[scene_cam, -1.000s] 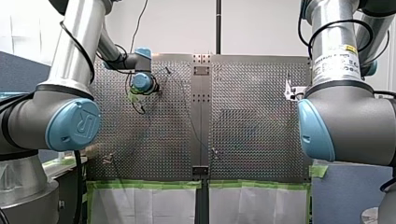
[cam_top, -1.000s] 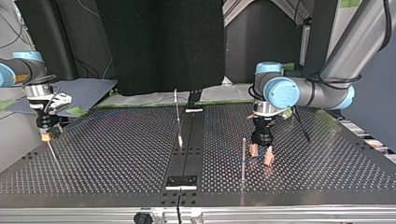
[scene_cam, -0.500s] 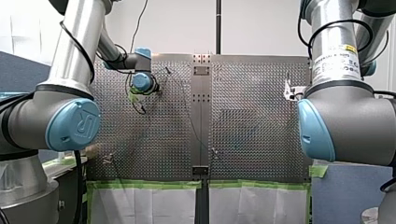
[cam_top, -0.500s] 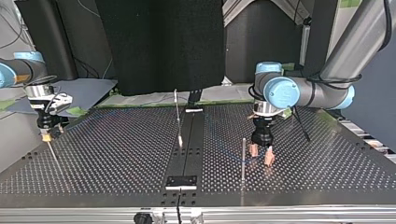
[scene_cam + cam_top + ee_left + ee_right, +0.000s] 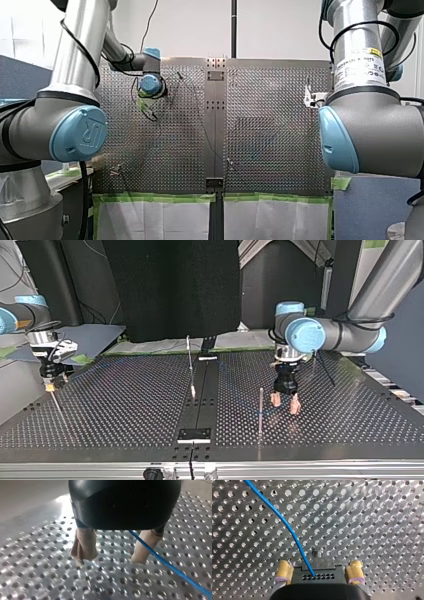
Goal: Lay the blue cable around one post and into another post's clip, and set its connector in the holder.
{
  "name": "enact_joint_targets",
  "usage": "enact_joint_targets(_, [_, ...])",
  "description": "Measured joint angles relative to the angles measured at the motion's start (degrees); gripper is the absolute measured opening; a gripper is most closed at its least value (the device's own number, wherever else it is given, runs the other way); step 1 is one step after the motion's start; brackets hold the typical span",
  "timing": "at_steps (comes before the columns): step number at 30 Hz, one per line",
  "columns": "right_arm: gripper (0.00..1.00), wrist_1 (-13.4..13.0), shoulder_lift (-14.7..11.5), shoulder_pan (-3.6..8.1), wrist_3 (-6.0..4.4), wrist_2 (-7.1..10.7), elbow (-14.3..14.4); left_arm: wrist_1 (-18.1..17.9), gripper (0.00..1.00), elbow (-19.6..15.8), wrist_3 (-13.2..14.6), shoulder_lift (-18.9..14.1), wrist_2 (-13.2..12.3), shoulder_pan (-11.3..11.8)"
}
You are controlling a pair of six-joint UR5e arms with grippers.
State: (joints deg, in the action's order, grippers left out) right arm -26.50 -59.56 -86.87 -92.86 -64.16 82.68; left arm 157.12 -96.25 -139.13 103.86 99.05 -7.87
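So, our left gripper (image 5: 284, 405) hangs low over the perforated table (image 5: 125, 405), just beside a thin post (image 5: 260, 407). Its beige pads (image 5: 83, 545) are spread wide with nothing pinched. The blue cable (image 5: 172, 568) runs between them, close to one finger. Over at the top view's left, our right gripper (image 5: 319, 568) has its yellow pads (image 5: 284, 572) clamped on the black connector (image 5: 318, 574), with the cable coming out of its face.

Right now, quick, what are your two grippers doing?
Left gripper: open, not gripping the blue cable.
Right gripper: closed on the black connector.
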Motion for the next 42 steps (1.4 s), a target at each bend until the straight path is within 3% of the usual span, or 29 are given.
enact_joint_targets(9, [1.0, 0.0, 0.0, 0.0, 0.0, 0.0, 0.0, 0.4, 1.0, -0.4, -5.4, -0.8, -2.4, -1.1])
enact_joint_targets(12, [1.0, 0.0, 0.0, -0.01, 0.01, 0.0, 0.0, 0.9, 1.0, -0.4, -5.8, -1.1, -2.7, -1.6])
enact_joint_targets(28, [1.0, 0.1, 0.0, -0.01, 0.03, -0.01, 0.0, 5.1, 1.0, -0.4, 0.0, -3.2, 3.7, -2.2])
enact_joint_targets(39, [1.0, 0.3, 0.0, -0.01, 0.02, 0.0, 0.0, 9.1, 1.0, -1.1, 4.6, -7.0, 4.4, -3.6])
enact_joint_targets(42, [1.0, 0.3, 0.0, -0.01, 0.02, 0.0, 0.0, 8.8, 1.0, -2.3, 5.9, -8.4, 4.3, -3.9])
